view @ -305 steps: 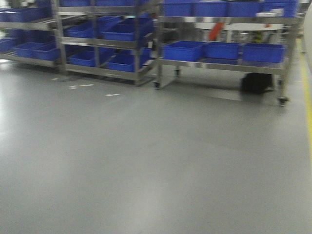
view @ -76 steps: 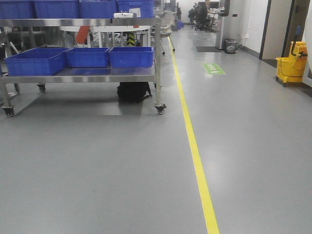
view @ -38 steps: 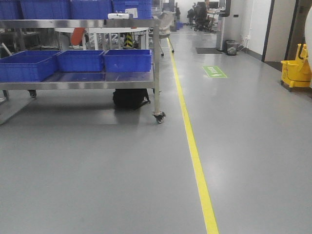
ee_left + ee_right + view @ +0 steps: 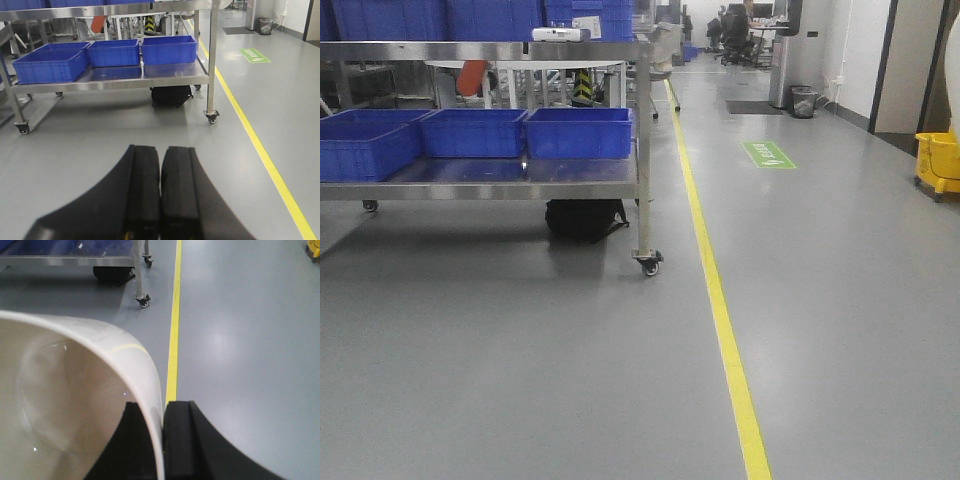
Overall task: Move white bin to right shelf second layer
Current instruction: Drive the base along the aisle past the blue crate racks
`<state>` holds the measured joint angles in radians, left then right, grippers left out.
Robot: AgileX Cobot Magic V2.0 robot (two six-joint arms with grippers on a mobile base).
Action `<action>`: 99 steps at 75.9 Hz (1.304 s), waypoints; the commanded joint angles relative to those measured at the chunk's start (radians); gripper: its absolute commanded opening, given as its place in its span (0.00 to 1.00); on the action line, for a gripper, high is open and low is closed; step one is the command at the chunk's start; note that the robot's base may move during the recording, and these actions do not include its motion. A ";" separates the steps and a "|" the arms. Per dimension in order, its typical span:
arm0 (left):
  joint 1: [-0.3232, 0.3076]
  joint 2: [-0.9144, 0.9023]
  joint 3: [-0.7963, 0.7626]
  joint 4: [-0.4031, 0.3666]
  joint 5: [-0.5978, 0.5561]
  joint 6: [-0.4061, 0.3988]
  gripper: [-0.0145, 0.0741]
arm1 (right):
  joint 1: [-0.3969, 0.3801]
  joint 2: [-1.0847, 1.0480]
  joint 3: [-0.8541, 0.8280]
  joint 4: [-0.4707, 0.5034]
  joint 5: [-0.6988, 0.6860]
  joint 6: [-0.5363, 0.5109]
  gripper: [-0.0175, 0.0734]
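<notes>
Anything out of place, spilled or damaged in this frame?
Only a black bag on the floor under the steel cart, an odd spot. No spills; the white bin sits clamped by its wall in the right gripper.

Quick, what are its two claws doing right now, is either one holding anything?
Left gripper: closed, holding nothing.
Right gripper: closed on the rim of the white bin.
</notes>
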<state>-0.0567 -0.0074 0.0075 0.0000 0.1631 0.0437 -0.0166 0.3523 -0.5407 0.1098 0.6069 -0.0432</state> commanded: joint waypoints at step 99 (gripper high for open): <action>0.001 -0.018 0.037 0.000 -0.086 -0.005 0.26 | -0.007 0.007 -0.031 0.012 -0.094 -0.003 0.28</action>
<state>-0.0545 -0.0074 0.0075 0.0000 0.1631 0.0437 -0.0166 0.3523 -0.5407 0.1098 0.6069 -0.0432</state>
